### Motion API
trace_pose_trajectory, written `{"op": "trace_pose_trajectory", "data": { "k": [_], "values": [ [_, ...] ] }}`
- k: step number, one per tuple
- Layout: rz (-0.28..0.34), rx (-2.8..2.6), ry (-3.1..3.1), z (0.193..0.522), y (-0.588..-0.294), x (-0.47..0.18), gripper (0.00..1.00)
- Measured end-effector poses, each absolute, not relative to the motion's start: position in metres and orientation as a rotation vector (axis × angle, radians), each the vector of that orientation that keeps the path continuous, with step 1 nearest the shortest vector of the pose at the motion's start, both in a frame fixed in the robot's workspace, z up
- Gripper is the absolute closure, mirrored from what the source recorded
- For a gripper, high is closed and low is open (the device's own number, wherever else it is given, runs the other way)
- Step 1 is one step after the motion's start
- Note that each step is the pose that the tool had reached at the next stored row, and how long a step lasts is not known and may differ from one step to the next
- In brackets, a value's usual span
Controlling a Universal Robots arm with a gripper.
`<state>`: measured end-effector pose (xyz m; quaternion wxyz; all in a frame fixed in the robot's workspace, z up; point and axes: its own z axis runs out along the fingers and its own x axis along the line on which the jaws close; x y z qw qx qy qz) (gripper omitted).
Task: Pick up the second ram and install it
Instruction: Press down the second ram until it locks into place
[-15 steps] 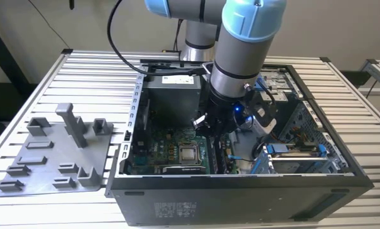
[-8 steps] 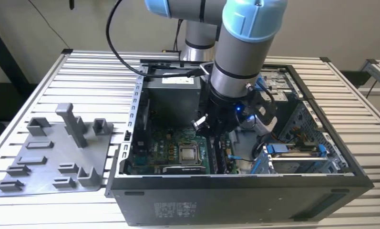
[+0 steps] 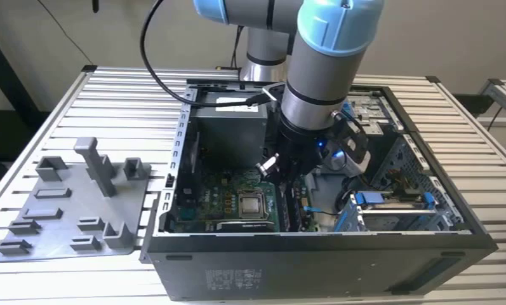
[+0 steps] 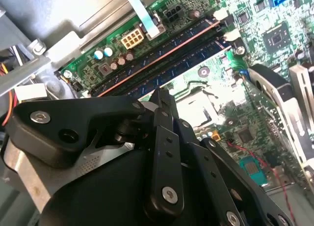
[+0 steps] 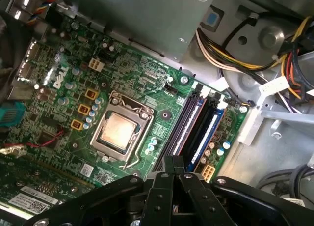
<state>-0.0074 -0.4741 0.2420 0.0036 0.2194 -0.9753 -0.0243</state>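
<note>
Inside the computer case (image 3: 320,254), second ram (image 5: 182,130) lengthwise in its slot, end effector (image 5: 172,161) closed, empty.

Case (image 3: 320,254): top open; the arm (image 3: 320,76) enters from above, walls on every side.
Tool (image 5: 172,174): low over the RAM slots (image 5: 196,127), with bare board around the CPU (image 5: 117,132) next to them.
Far side: grey power supply (image 3: 227,127) blocks it.
Exterior view's right: drive cage (image 3: 397,203) and cables (image 5: 235,49) crowd the slots.
Bench (image 3: 108,95): open at the exterior view's left, apart from the tray (image 3: 75,210) with upright posts.
</note>
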Motion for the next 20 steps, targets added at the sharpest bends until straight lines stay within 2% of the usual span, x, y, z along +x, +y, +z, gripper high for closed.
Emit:
{"op": "trace_pose_trajectory", "data": {
  "k": [20],
  "values": [
    [-0.075,0.849,-3.013,0.2420,-0.4741,-0.0070,0.89]
  ]
}}
